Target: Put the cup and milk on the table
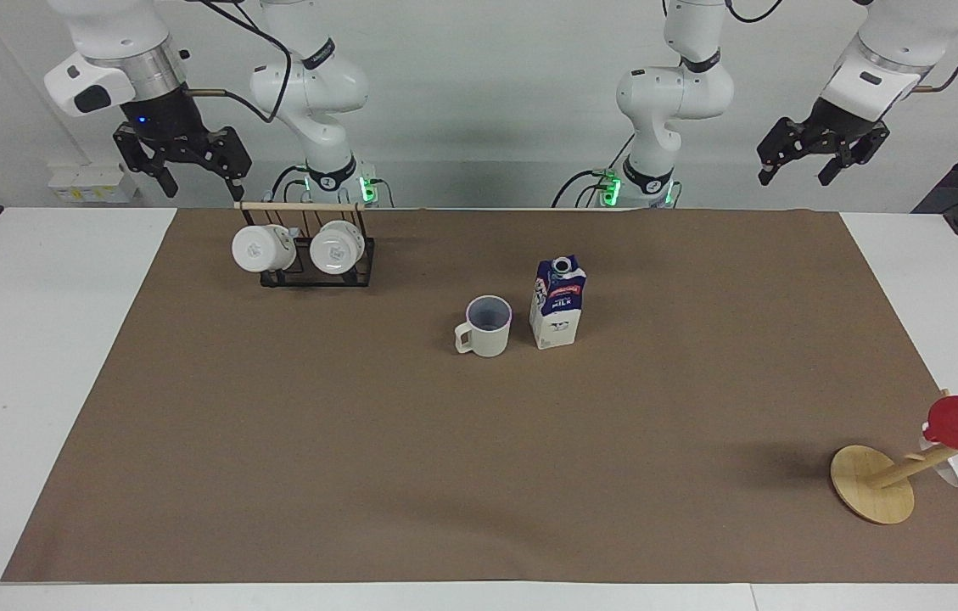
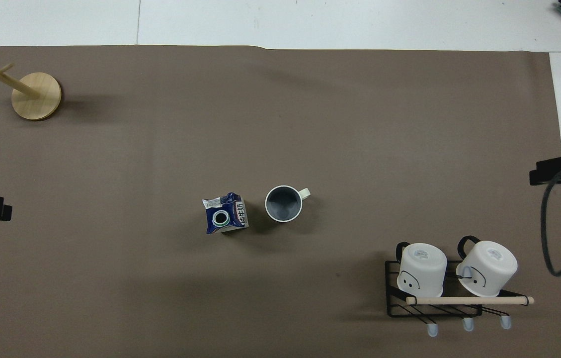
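Standing upright mid-mat: milk (image 1: 557,303) and cup (image 1: 485,326), side by side, just apart, both on the table (image 1: 37,356). Landmark = milk. Cup sits just beside it toward the right arm's end, handle pointing away from the milk. Mug rack (image 1: 306,248) with two white mugs is nearer the robots than the milk, toward the right arm's end. Left gripper (image 1: 813,157) and right gripper (image 1: 183,165) both raised well apart from the milk, fingers spread wide, holding nothing.
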Available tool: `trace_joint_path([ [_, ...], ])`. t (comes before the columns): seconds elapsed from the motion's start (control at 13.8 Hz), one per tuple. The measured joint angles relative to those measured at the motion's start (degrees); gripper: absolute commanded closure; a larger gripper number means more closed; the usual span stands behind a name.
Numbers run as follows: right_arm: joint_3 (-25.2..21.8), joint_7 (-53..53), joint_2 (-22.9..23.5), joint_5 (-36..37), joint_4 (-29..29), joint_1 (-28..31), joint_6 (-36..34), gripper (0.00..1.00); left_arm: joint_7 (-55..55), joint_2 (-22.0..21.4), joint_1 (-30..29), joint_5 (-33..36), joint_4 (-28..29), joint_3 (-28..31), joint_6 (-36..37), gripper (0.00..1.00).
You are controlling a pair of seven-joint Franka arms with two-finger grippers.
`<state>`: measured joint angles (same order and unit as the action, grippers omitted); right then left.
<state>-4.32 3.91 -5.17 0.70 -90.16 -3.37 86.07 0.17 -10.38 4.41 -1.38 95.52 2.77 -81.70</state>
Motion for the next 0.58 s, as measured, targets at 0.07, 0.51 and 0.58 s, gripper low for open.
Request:
trace_joint_path([
  [0.07,0.0,0.0,0.0,0.0,0.0,0.0,0.0,0.00,0.5,0.0,0.0,0.0,0.0,0.0,0.0,0.00],
  [0.51,0.0,0.0,0.0,0.0,0.0,0.0,0.0,0.00,4.4,0.0,0.0,0.0,-0.2,0.0,-0.6,0.00],
  [0.58,0.0,0.0,0.0,0.0,0.0,0.0,0.0,0.00,5.1,0.0,0.0,0.0,-0.2,0.0,-0.7,0.00],
])
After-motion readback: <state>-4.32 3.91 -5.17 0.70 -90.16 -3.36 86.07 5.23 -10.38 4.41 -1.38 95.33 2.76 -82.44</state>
